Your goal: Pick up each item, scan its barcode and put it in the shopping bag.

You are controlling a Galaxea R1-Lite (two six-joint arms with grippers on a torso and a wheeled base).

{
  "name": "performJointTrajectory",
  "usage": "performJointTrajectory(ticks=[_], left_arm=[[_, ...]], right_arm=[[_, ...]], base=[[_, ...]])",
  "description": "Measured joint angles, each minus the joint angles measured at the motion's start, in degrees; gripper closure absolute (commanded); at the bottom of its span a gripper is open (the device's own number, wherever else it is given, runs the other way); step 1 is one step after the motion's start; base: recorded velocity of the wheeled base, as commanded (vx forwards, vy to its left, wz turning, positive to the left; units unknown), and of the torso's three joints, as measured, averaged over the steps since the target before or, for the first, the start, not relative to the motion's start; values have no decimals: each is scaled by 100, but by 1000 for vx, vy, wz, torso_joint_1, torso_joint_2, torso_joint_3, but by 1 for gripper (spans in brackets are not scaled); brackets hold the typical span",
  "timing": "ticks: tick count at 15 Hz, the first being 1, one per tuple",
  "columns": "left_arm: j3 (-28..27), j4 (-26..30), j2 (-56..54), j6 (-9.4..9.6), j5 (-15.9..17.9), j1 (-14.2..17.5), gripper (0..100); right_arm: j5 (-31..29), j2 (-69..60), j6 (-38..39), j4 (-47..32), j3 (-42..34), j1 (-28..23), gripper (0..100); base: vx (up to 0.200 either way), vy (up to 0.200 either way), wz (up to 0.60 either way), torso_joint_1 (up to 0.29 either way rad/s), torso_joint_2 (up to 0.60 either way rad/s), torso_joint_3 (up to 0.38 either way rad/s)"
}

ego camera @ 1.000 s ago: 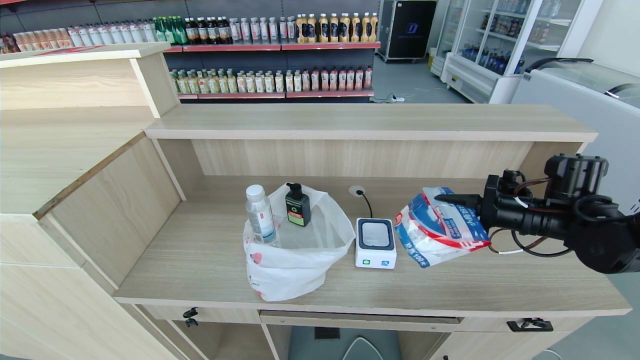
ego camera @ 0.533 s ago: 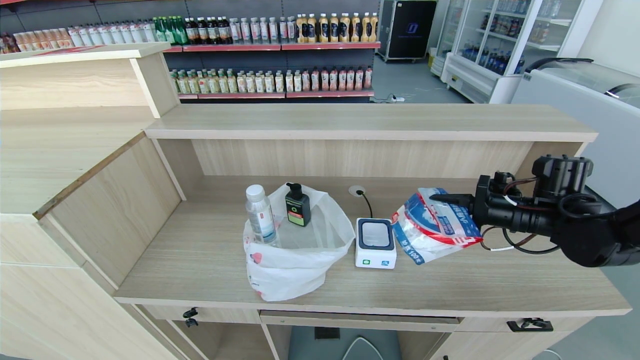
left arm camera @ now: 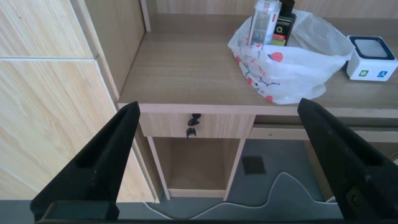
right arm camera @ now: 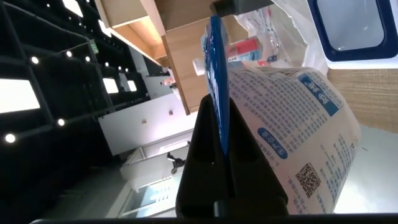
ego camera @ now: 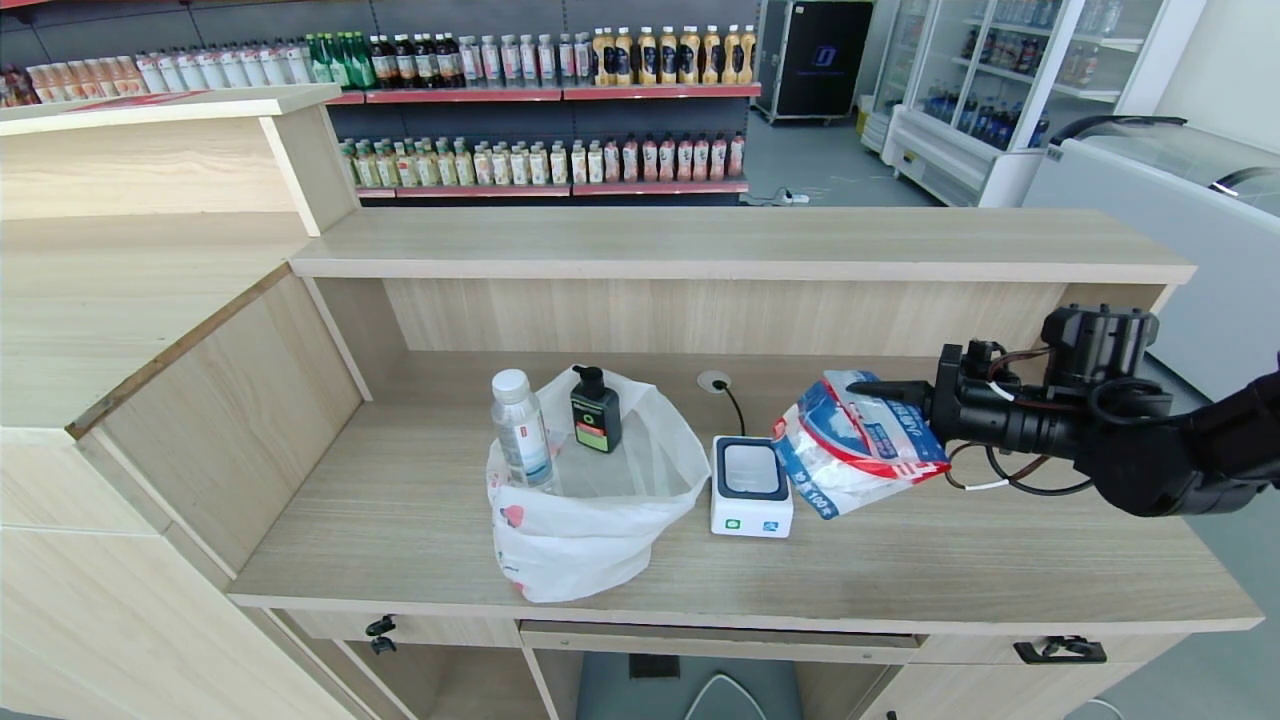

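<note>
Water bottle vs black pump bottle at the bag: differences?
The water bottle is clear with a white cap; the black pump bottle is opaque with a pump head. The water bottle is taller and slimmer, the pump bottle shorter and boxier. Both stand upright in the shopping bag, side by side.

Shop, wooden checkout counter (ego camera: 900, 570), shelves of bottled drinks (ego camera: 560, 93), glass-door fridges (ego camera: 1000, 90)

The counter (ego camera: 600, 560) is viewed from above, well back, by the head camera. From the left wrist, low outside its front edge, the shopping bag (left arm camera: 292, 59) is seen far beyond the left gripper (left arm camera: 219, 106). From the right wrist, the packet (right arm camera: 292, 118) in the right gripper (right arm camera: 219, 93) is seen close. The scanner (right arm camera: 354, 28) is shared by all three views.
</note>
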State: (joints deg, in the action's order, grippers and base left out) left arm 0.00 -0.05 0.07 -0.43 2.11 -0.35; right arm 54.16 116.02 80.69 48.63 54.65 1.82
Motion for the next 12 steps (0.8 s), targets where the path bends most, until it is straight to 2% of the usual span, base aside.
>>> performJointTrajectory(ticks=[12], left_arm=[[0,0,0,0,0,2,0]], right_arm=[[94,-20,-63,63,33,160,100]], base=[[0,0,0,0,0,0]])
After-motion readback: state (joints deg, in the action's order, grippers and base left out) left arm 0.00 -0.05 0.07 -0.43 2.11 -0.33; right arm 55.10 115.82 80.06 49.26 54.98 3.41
